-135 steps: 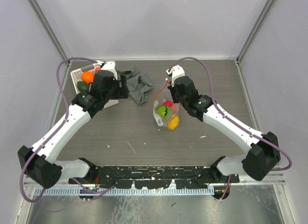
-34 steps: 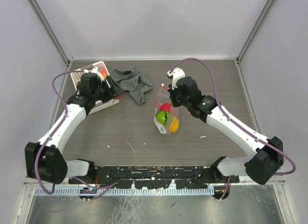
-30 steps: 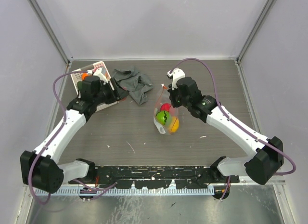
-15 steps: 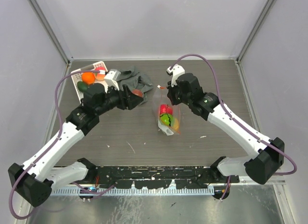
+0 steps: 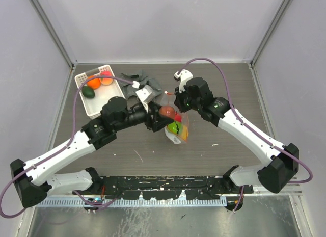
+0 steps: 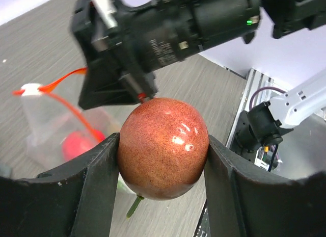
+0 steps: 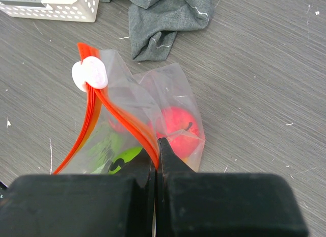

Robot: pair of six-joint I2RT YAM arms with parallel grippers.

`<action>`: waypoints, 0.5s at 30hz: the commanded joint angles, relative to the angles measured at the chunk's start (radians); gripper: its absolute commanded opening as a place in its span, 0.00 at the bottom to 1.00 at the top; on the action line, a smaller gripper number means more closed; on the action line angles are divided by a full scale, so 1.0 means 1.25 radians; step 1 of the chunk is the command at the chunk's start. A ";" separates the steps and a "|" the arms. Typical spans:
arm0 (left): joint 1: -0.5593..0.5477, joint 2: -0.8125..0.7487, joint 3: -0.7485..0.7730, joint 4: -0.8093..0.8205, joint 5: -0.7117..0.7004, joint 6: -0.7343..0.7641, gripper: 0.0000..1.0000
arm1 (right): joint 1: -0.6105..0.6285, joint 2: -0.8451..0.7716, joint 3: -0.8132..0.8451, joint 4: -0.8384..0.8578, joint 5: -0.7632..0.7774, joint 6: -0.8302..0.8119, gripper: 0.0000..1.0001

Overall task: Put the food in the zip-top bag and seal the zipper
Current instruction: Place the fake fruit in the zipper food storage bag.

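- Left claw [image 6: 162, 160]: closed round a brown-red fruit [image 6: 164, 137], one finger on each flank. Holds it raised above the tabletop [image 7: 265, 69], right beside the mouth of the zip-top bag [image 7: 170, 86], presumably for dropping in.
- Fruit: round, glossy, finely speckled skin, hard-looking, with a short green stalk underneath. Likely to roll if released off the mouth.
- Right claw [image 7: 157, 148]: pinched fully shut on the zipper [image 7: 119, 114], lifting that edge, evidently to keep the mouth up and open.
- Bag: thin clear film, creased, mid-tabletop, with its lower end apparently resting on the wood-grain surface. Red-orange strip along the mouth, with a white slider tab [image 7: 89, 74] on it.
- Already inside: a pink-red fruit [image 7: 175, 130] and a bright green one [image 7: 114, 148].
- Far left: white lattice basket [image 5: 94, 111] with an orange piece [image 5: 93, 83] and a dark green piece [image 5: 89, 93], not yet bagged.
- Beyond the bag: crumpled grey cloth [image 7: 168, 18], soft and unused.
- Zipper not sealed. Filling judged roughly half done.
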 commanded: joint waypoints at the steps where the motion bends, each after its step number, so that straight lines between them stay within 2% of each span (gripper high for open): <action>1: -0.053 0.033 0.052 0.096 -0.006 0.129 0.30 | -0.002 -0.008 0.034 0.019 -0.024 0.010 0.00; 6: -0.072 0.087 0.049 0.141 0.023 0.185 0.30 | -0.003 -0.007 0.033 0.019 -0.032 0.010 0.00; 15: -0.075 0.139 0.026 0.190 0.044 0.211 0.33 | -0.002 -0.005 0.033 0.019 -0.036 0.005 0.00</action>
